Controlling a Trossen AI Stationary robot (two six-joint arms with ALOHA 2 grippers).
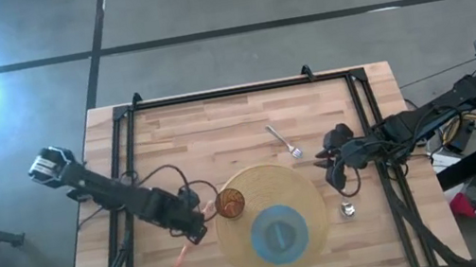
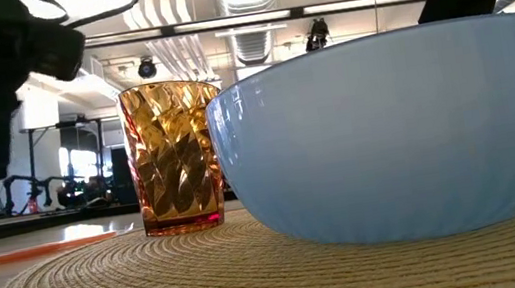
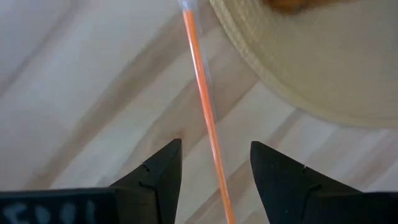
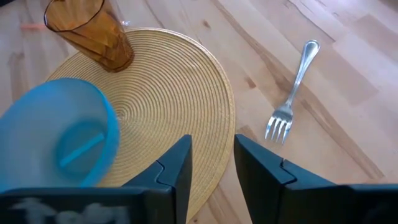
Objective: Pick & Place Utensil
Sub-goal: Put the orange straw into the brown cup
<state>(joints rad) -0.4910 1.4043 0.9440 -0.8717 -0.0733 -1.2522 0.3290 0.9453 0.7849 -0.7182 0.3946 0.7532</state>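
A thin orange utensil lies flat on the wooden table, just off the placemat's left edge. In the left wrist view its handle runs between the fingers of my left gripper, which is open and straddles it low over the table. A silver fork lies on the table beyond the placemat's far right rim, tines toward the right gripper. My right gripper hovers partly closed near the fork's tines, touching nothing.
A round woven placemat carries an amber glass at its left rim and a blue bowl near its front. A small shiny metal piece sits right of the mat. Black frame rails line the table's sides.
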